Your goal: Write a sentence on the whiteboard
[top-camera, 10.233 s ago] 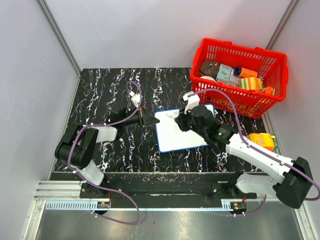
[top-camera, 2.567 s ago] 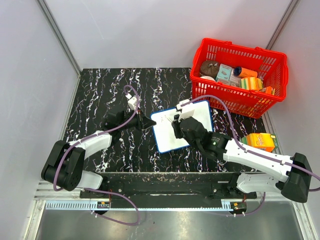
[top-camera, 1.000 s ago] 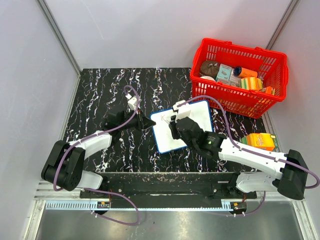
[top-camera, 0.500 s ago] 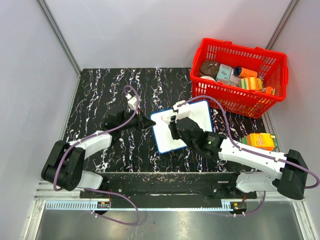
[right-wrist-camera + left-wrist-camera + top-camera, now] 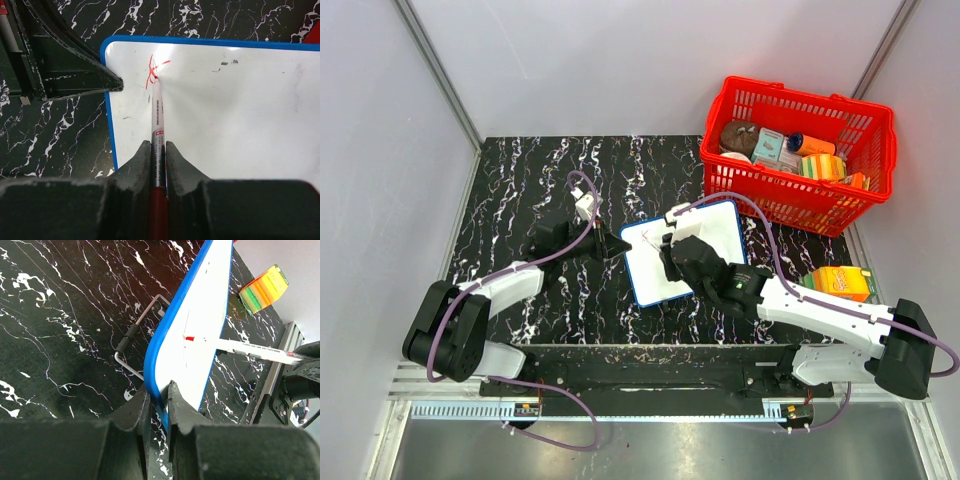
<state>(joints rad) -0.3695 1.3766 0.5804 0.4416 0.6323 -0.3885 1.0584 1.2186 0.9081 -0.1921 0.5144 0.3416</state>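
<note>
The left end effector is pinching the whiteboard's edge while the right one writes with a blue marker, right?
No, the marker is red, not blue; the right wrist view shows red strokes. The left end effector does pinch the whiteboard's edge while the right end effector writes.

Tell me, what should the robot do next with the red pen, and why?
Probably slide the marker tip a little sideways across the whiteboard, away from the left gripper, to begin the next letter. The right gripper is shut on the marker, its tip sits at the few red strokes near the board's corner, most of the board is bare, and the left gripper pinches the edge.
</note>
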